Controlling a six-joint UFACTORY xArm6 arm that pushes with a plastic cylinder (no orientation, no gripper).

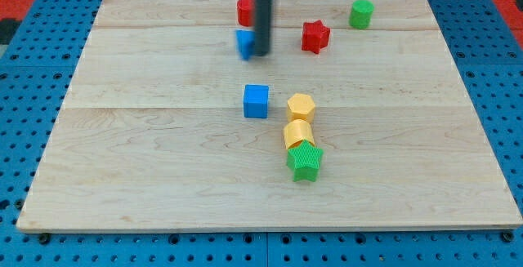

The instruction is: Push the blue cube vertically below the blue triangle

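One wooden board (163, 177), eight blocks. No pincer fitted: my tip (261, 54) is a bare rod, far side, touching the blue triangle (244, 43) on its right. Blue cube (256, 101) sits nearer, just right of the triangle's line, probably needing a slight leftward nudge.

— What sort of place am I working in?
— A lab bench, I'd say: a pale wooden board (163, 177) lies on a blue perforated table (33, 95), with small plastic blocks (301, 133) set out for testing.
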